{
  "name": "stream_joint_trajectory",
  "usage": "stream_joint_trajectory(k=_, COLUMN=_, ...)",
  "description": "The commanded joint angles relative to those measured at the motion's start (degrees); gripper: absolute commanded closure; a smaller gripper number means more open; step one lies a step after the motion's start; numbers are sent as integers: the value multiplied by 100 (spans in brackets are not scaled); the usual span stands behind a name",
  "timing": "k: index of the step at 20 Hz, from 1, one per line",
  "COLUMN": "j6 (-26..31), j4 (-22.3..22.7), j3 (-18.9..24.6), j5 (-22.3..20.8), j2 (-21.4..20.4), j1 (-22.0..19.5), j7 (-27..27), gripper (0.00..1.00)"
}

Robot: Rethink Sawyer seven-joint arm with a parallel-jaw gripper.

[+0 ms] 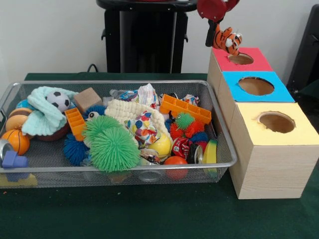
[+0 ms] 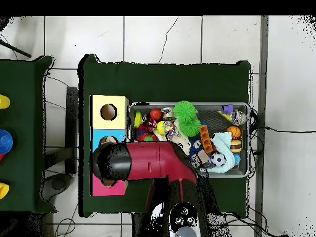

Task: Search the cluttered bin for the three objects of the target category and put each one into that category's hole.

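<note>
My gripper (image 1: 216, 33) hangs at the top right, shut on a small orange striped tiger plush (image 1: 227, 40). It holds the plush just above the hole of the red-topped wooden box (image 1: 227, 63). In the overhead view my red arm (image 2: 148, 162) covers the gripper, the plush and most of that box (image 2: 99, 186). The wire mesh bin (image 1: 222, 130) stands left of the boxes, full of toys. It also shows in the overhead view (image 2: 249, 145).
A blue-topped box (image 1: 239, 92) and a yellow-topped box (image 1: 299, 133) stand in a row in front of the red one, each with a round hole. The bin holds green spiky balls (image 1: 110, 144), a soccer ball (image 1: 59, 100), a basketball (image 1: 16, 141), orange blocks (image 1: 185, 108) and a mint cloth (image 1: 44, 118).
</note>
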Motion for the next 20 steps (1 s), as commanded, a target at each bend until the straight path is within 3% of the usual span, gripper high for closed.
stream_joint_trajectory(k=1, j6=-279, j4=283, j3=-205, j5=-21, j2=267, j1=217, j7=1903, gripper=100)
stream_joint_trajectory(k=6, j6=-443, j4=148, j3=-353, j5=12, j2=513, j1=392, j7=2002, gripper=100)
stream_joint_trajectory(k=20, j6=-1142, j4=301, j3=-694, j5=25, j2=854, j1=704, j7=2046, gripper=100)
